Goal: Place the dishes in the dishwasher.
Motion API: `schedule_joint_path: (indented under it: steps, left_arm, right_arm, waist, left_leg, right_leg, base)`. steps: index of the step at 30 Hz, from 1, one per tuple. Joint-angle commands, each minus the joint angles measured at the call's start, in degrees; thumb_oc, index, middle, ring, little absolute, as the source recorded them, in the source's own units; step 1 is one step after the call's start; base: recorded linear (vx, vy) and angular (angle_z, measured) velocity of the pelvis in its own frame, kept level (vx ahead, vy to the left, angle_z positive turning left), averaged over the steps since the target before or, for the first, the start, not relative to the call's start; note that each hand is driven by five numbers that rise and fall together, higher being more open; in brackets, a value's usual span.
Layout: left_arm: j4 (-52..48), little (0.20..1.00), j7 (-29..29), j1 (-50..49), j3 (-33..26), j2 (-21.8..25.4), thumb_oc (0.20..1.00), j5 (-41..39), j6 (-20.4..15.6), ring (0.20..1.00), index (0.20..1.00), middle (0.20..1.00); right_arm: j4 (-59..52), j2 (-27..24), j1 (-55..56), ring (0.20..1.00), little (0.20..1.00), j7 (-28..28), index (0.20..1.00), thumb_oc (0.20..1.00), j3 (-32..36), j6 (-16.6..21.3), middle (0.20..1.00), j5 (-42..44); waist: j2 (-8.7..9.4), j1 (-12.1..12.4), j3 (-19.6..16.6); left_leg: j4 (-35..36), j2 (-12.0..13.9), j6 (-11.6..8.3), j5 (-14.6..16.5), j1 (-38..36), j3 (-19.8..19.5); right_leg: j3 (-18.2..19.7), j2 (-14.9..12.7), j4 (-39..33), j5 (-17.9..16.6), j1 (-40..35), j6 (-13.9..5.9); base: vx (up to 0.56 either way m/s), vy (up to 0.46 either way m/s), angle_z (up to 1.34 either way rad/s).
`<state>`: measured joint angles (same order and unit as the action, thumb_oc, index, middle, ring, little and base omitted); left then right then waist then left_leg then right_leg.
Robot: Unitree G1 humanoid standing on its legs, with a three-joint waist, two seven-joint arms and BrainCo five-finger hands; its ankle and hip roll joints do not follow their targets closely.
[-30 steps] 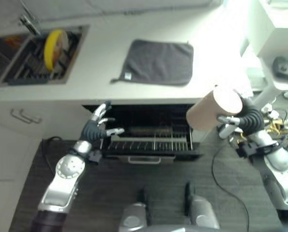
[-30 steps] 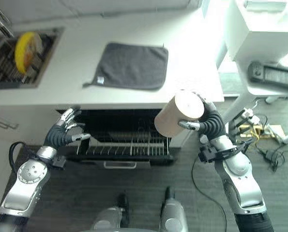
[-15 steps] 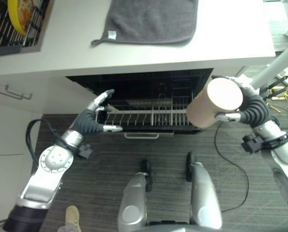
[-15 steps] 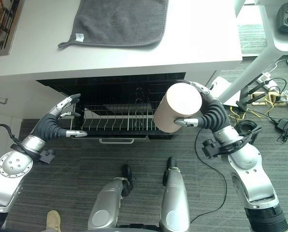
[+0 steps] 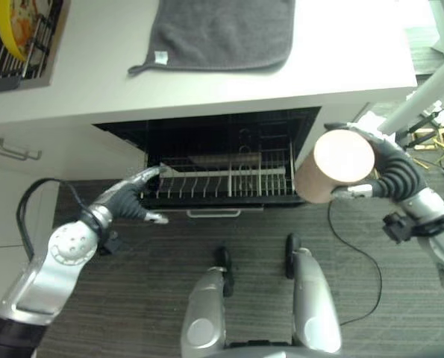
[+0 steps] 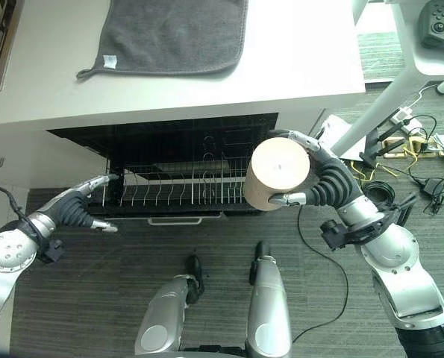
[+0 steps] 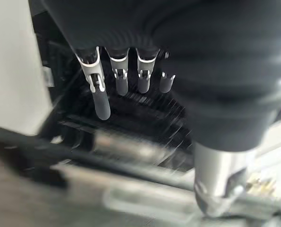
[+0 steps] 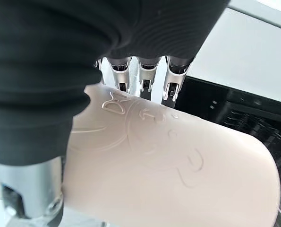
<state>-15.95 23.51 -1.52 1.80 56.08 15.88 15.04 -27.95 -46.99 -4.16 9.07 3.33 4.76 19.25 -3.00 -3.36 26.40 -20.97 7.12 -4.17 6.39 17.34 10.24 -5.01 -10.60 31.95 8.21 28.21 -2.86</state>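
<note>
Cup (image 6: pixel 275 173) clenched in right hand (image 6: pixel 324 183) (beside rack (image 6: pixel 177 190)) | left hand (image 5: pixel 129 200) fingers straight at rack | cloth (image 6: pixel 171 33) on counter

bench (image 6: pixel 296 52): runs across the far side, above the dishwasher.
cloth (image 6: pixel 173 33): lies flat on the bench, toward its left half.
sink (image 5: pixel 13 37): set in the bench at far left, with a plate (image 5: pixel 9 26) standing on edge in it.
dishwasher (image 6: pixel 184 142): open below the bench edge.
rack (image 6: pixel 177 190): pulled partway out toward the robot.
left robot hand (image 6: pixel 80 209): at the rack's left front corner.
cup (image 6: pixel 275 173): held by the right robot hand (image 6: pixel 322 183), in front of the rack's right end.
floor (image 6: pixel 207 246): before the dishwasher.
</note>
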Motion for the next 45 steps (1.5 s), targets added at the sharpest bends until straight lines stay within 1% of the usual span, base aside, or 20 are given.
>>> schedule_joint_path:
  steps: [1,2,3,4,7,9,11,12,13,15,16,20,25,26,27,33,38,41,43,45]
  left_arm:
    - [1.23,1.000,6.78,-0.48,1.35,2.27,1.000,9.60,6.05,1.000,1.000,1.000]
    - [4.03,1.000,9.05,1.60,3.85,1.82,1.000,12.04,6.61,1.000,1.000,1.000]
    - [4.60,1.000,9.43,2.23,4.69,1.70,1.000,12.86,7.02,1.000,1.000,1.000]
    - [9.19,1.000,11.82,5.71,8.84,0.88,1.000,16.20,8.68,1.000,1.000,1.000]
    - [15.10,1.000,14.07,9.19,13.30,-0.09,1.000,19.35,10.24,1.000,1.000,1.000]
    - [18.79,1.000,14.08,10.79,15.37,-0.84,1.000,21.03,11.27,1.000,1.000,1.000]
    - [20.83,1.000,13.48,11.75,16.47,-1.23,1.000,21.19,11.30,1.000,1.000,1.000]
    - [24.61,1.000,12.64,12.90,17.94,-2.18,1.000,21.33,12.33,1.000,1.000,1.000]
    - [29.26,1.000,8.71,13.94,18.95,-3.86,1.000,20.23,11.59,1.000,1.000,1.000]
    - [31.11,1.000,7.50,14.60,19.48,-4.74,1.000,19.91,11.18,1.000,1.000,1.000]
    - [33.53,1.000,6.45,15.02,20.09,-5.56,1.000,19.84,10.12,1.000,1.000,1.000]
    - [37.46,1.000,6.92,14.95,22.01,-7.29,1.000,20.93,7.65,1.000,1.000,1.000]
    - [38.45,1.000,15.94,14.13,26.34,-8.82,1.000,23.63,7.34,1.000,1.000,1.000]
    - [38.41,1.000,18.63,13.73,27.59,-8.98,1.000,24.45,7.52,1.000,1.000,1.000]
    - [37.87,1.000,25.40,12.30,30.60,-8.85,1.000,25.87,6.69,1.000,1.000,1.000]
    - [32.91,1.000,39.71,6.79,33.83,-8.04,1.000,28.78,4.63,1.000,1.000,1.000]
    - [30.64,1.000,42.68,1.09,33.85,-9.58,1.000,29.79,3.81,1.000,1.000,1.000]
    - [28.67,1.000,45.93,-1.56,33.07,-10.60,1.000,29.25,4.21,1.000,1.000,1.000]
    - [26.99,1.000,49.63,-3.94,32.03,-11.00,1.000,28.89,3.87,1.000,1.000,1.000]
    - [27.08,1.000,49.97,-5.56,31.62,-11.68,1.000,29.02,3.78,1.000,1.000,1.000]
  right_arm:
    - [-4.18,0.64,-2.91,0.200,0.200,-1.20,0.200,0.200,-0.01,4.72,0.200,2.91]
    - [-3.98,0.83,-4.37,0.200,0.200,-1.02,0.200,0.200,-0.77,4.04,0.200,2.97]
    - [-3.85,0.96,-4.73,0.200,0.200,-1.00,0.200,0.200,-1.06,3.92,0.200,2.80]
    - [-3.28,1.29,-6.65,0.200,0.200,-0.59,0.200,0.200,-2.08,2.77,0.200,3.13]
    - [-2.34,1.78,-7.85,0.200,0.200,0.13,0.200,0.200,-2.88,2.45,0.200,3.21]
    - [-1.80,2.03,-8.53,0.200,0.200,0.83,0.200,0.200,-3.20,2.05,0.200,3.63]
    - [-1.55,2.10,-8.80,0.200,0.200,1.16,0.200,0.200,-3.28,1.94,0.200,3.67]
    - [-1.37,2.82,-9.37,0.200,0.200,2.34,0.200,0.200,-3.62,1.35,0.200,3.39]
    - [-1.11,3.62,-9.99,0.200,0.200,3.48,0.200,0.200,-3.99,0.75,0.200,3.28]
    - [-1.08,3.89,-10.11,0.200,0.200,3.93,0.200,0.200,-4.01,0.42,0.200,3.16]
    - [-0.76,4.18,-10.19,0.200,0.200,4.63,0.200,0.200,-3.92,0.42,0.200,3.01]
    - [-0.38,4.72,-9.88,0.200,0.200,6.25,0.200,0.200,-3.40,0.21,0.200,2.37]
    - [0.04,4.71,-10.56,0.200,0.200,7.45,0.200,0.200,-3.60,-1.55,0.200,2.29]
    - [0.13,4.76,-10.61,0.200,0.200,7.49,0.200,0.200,-3.84,-1.94,0.200,2.12]
    - [0.61,4.76,-10.46,0.200,0.200,7.89,0.200,0.200,-4.42,-2.93,0.200,1.77]
    - [1.73,3.30,-9.84,0.200,0.200,7.18,0.200,0.200,-6.21,-3.59,0.200,1.18]
    - [3.27,2.85,-8.96,0.200,0.200,7.58,0.200,0.200,-7.32,-3.71,0.200,0.14]
    - [3.89,2.74,-8.84,0.200,0.200,7.48,0.200,0.200,-8.05,-4.67,0.200,-0.58]
    - [4.71,2.56,-8.97,0.200,0.200,7.22,0.200,0.200,-8.58,-5.47,0.200,0.39]
    - [6.10,2.87,-9.37,0.200,0.200,6.62,0.200,0.200,-9.55,-4.72,0.200,0.03]
  waist:
    - [2.13,-1.01,-2.93]
    - [2.25,-1.29,-3.11]
    - [2.26,-1.35,-3.13]
    - [2.42,-1.86,-3.50]
    - [2.63,-2.46,-3.89]
    - [2.79,-2.87,-4.22]
    - [2.81,-2.94,-4.35]
    - [2.88,-3.42,-4.71]
    - [2.99,-3.86,-5.00]
    - [3.03,-3.99,-5.12]
    - [3.08,-4.18,-5.30]
    - [3.03,-4.68,-5.46]
    - [3.14,-5.13,-5.30]
    - [3.20,-5.28,-5.18]
    - [3.35,-5.52,-4.82]
    - [3.75,-5.04,-3.03]
    - [3.96,-4.28,-1.75]
    - [3.96,-3.69,-1.33]
    - [3.84,-3.05,-1.14]
    - [3.75,-2.46,-1.04]
  left_leg:
    - [-4.88,4.47,-0.87,4.05,2.33,-3.12]
    - [-4.66,4.62,-0.80,4.00,2.18,-2.94]
    - [-4.62,4.64,-0.88,4.00,2.16,-2.92]
    - [-4.49,4.85,-0.87,4.09,1.77,-2.66]
    - [-4.66,5.08,-0.99,4.30,1.47,-2.39]
    - [-4.95,5.31,-1.13,4.49,1.40,-2.20]
    - [-5.01,5.40,-1.12,4.60,1.31,-2.07]
    - [-5.17,5.56,-1.14,4.79,1.27,-1.81]
    - [-5.41,5.71,-1.19,4.93,1.23,-1.58]
    - [-5.54,5.75,-1.17,4.98,1.27,-1.45]
    - [-5.61,5.78,-1.21,5.01,1.33,-1.40]
    - [-5.55,5.84,-1.28,5.07,1.33,-1.32]
    - [-5.92,5.77,-1.37,5.52,1.68,-1.69]
    - [-6.08,5.80,-1.36,5.68,1.81,-1.80]
    - [-6.20,5.77,-1.33,6.07,1.91,-2.01]
    - [-6.43,5.39,-1.27,6.57,2.94,-2.92]
    - [-6.50,5.09,-1.00,6.73,3.52,-3.57]
    - [-6.34,4.92,-0.90,6.65,3.68,-3.80]
    - [-6.17,4.80,-0.83,6.57,3.79,-3.95]
    - [-6.19,4.68,-0.81,6.58,3.93,-4.20]
  right_leg:
    - [-1.21,-5.05,-7.71,0.39,-8.06,-6.27]
    - [-1.08,-4.96,-7.85,0.32,-8.01,-6.28]
    - [-1.02,-4.91,-7.89,0.30,-8.01,-6.28]
    - [-0.82,-4.78,-7.92,0.32,-8.08,-6.34]
    - [-0.50,-4.59,-7.73,0.49,-8.15,-6.29]
    - [-0.30,-4.48,-7.52,0.61,-8.10,-6.26]
    - [-0.20,-4.49,-7.41,0.71,-8.05,-6.28]
    - [0.05,-4.40,-7.18,0.90,-7.88,-6.21]
    - [0.52,-4.24,-6.84,1.03,-7.63,-6.16]
    - [0.71,-4.22,-6.65,1.07,-7.45,-6.13]
    - [0.89,-4.15,-6.55,1.12,-7.31,-6.12]
    - [1.46,-3.93,-6.34,1.20,-6.91,-6.04]
    - [2.04,-3.77,-6.20,1.38,-6.48,-5.95]
    - [2.33,-3.69,-6.04,1.48,-6.31,-5.92]
    - [2.67,-3.58,-5.86,1.73,-6.12,-5.90]
    - [3.04,-3.35,-5.54,1.96,-5.29,-5.89]
    - [2.86,-3.19,-5.33,2.26,-5.13,-5.61]
    - [2.67,-3.17,-5.37,2.33,-5.17,-5.51]
    - [2.35,-3.18,-5.50,2.39,-5.24,-5.39]
    - [2.15,-3.23,-5.52,2.44,-5.29,-5.32]
  base:
    - [0.00,0.040,-0.01]
    - [0.00,0.000,0.00]
    - [0.05,0.038,-0.03]
    - [0.05,0.034,-0.03]
    - [0.05,0.029,-0.04]
    - [0.05,0.022,-0.11]
    - [0.04,0.031,-0.18]
    - [0.07,0.063,-0.11]
    - [0.07,0.064,-0.05]
    - [0.04,0.033,-0.05]
    - [0.04,0.027,-0.10]
    - [0.03,0.028,-0.13]
    - [0.00,0.009,-0.03]
    - [0.00,0.000,0.00]
    - [0.00,0.000,0.00]
    - [-0.03,-0.012,-0.01]
    - [-0.02,-0.008,0.01]
    - [0.00,0.000,0.00]
    - [0.01,-0.006,0.02]
    - [0.02,-0.016,0.05]
